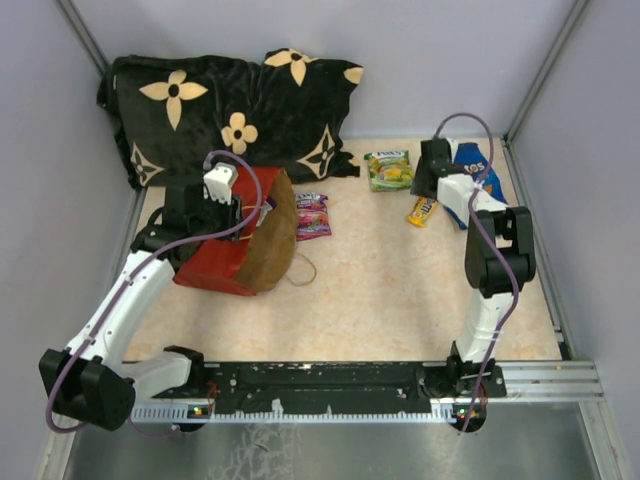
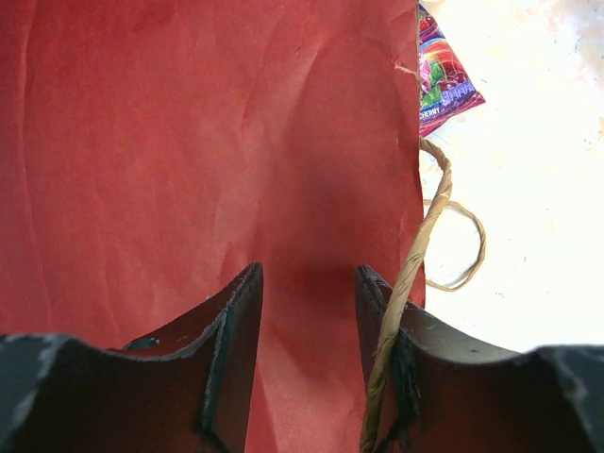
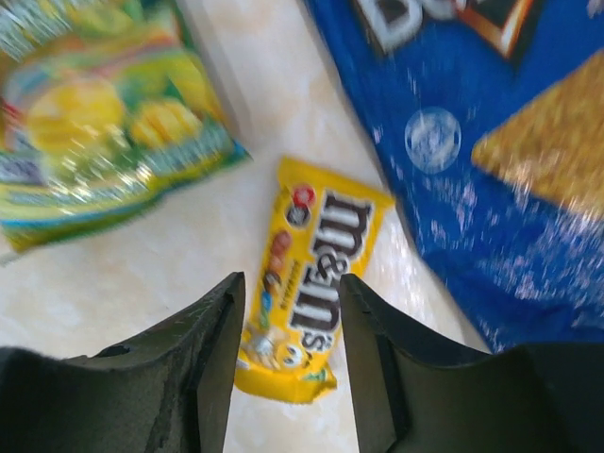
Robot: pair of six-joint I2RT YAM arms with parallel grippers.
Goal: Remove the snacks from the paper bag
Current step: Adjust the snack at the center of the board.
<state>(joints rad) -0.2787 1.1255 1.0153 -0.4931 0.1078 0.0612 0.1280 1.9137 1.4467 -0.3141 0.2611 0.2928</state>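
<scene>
The red paper bag lies on its side at the left, its brown-lined mouth facing right. My left gripper hovers over it; in the left wrist view the left gripper is open above the red paper, and a tan cord handle lies along its right finger. Out on the table lie the snacks: a purple pouch, a green pouch, a yellow M&M's packet and a blue Doritos bag. My right gripper is open just over the M&M's packet.
A black flower-patterned pillow fills the back left behind the bag. Grey walls close in the left, back and right sides. The other cord handle trails on the table by the bag's mouth. The arms' mounting rail runs along the near edge.
</scene>
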